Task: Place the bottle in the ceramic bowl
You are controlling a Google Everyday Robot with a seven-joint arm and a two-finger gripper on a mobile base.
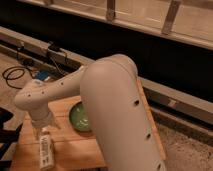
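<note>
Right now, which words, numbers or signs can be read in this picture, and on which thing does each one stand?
On the bottle: a printed label, too blurred to read.
On the ceramic bowl and the wooden table: no text seen.
The gripper hangs over the bottle's cap end.

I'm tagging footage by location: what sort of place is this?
Probably an indoor lab or office test area: wooden table, loose cables, railing behind. The gripper hangs over the bottle.
</note>
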